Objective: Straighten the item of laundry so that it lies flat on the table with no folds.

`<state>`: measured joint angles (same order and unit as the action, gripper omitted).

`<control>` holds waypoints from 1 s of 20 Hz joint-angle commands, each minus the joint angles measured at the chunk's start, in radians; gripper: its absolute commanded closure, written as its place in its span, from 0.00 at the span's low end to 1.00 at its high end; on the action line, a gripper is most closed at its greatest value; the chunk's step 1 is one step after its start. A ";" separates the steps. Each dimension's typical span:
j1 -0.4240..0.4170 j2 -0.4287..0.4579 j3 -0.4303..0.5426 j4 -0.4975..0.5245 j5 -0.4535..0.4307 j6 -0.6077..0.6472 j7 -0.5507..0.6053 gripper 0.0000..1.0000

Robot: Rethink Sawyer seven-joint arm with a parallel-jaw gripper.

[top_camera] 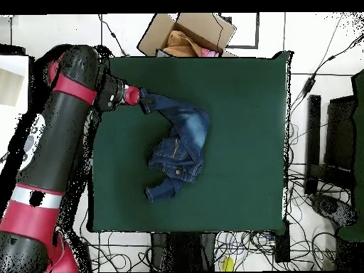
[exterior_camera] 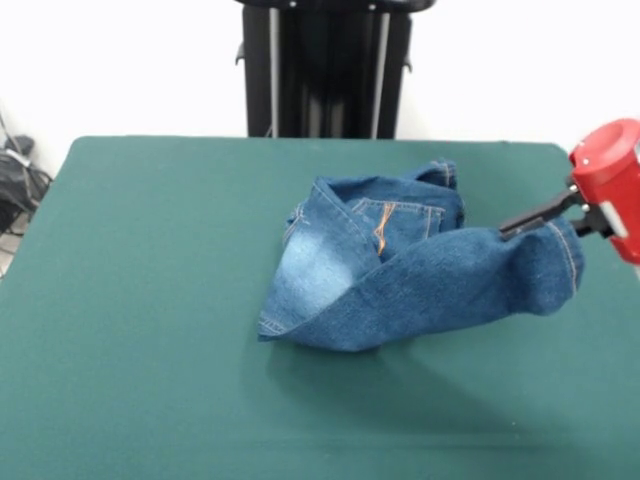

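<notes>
Step in hand, by judgement: drawing one leg of the small blue denim jeans outward to undo the bundle. Claw on the red and black arm clenched on the hem end of that leg, held raised off the dark green cloth tabletop near its edge — leg stretched in a sagging span from the heap. Next move likely calls for pulling further along the leg's line, then lowering and letting go so the leg lies flat; second leg and waist not yet spread.

Jeans located roughly mid-tabletop, toward the arm's side. Garment crumpled and folded on itself, faded pale patch and orange-stitched pocket showing — far from flat. Open cardboard box noted beyond the tabletop's far edge.
</notes>
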<state>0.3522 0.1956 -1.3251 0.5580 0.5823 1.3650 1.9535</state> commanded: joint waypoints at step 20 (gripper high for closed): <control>-0.177 0.070 0.008 -0.321 0.167 0.220 0.303 1.00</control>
<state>0.2178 0.2674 -1.3298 0.3285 0.6582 1.5050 1.9722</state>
